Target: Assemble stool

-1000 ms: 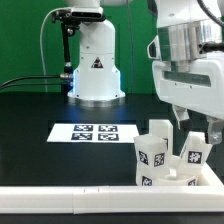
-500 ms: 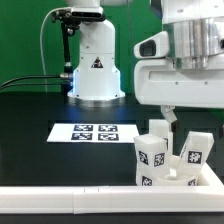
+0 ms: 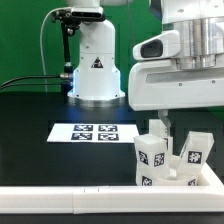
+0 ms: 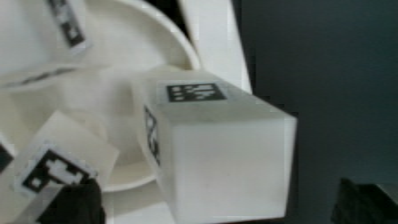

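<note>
Hovering hand [image 3: 168, 128], fingers spread and holding nothing, sits just above the stool [image 3: 168, 160] at the near right of the counter [image 3: 30, 110], against the white rail [image 3: 90, 200]. Risk: legs stand packed on the round seat [image 4: 134, 50], the right-hand one leaning, so a descending finger could clip or topple a neighbouring leg [image 4: 222, 140]. No containers visible; marker board [image 3: 92, 132] lies flat, left of the stool.

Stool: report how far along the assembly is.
Done: two legs, such as the front one, stand upright and a third leans on the round seat by the white rail; whether they are fastened cannot be told. In hand: nothing; the gripper hovers open above the legs, empty. Left: anything further is not visible here.
</note>
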`<state>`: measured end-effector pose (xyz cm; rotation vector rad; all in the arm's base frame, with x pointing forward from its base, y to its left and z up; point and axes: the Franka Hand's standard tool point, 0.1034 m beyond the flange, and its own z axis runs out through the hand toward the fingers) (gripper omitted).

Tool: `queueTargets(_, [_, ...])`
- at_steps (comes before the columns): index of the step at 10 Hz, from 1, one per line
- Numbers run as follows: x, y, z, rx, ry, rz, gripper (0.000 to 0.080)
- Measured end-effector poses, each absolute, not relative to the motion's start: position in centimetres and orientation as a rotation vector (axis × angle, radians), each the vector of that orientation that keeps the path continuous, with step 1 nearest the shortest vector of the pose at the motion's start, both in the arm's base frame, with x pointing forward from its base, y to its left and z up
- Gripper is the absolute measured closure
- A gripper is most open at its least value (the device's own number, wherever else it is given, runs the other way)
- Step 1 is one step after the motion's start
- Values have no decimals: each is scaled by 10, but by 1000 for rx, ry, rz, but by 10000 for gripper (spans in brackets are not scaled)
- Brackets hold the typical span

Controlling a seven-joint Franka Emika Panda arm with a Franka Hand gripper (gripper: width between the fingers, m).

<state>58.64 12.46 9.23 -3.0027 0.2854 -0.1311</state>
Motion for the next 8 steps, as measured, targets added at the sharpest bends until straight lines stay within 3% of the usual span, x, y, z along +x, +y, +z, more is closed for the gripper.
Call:
queueTargets(4, [584, 132, 98, -3023, -658, -148, 151])
queueTargets(8, [583, 116, 97, -2995, -940, -174, 151])
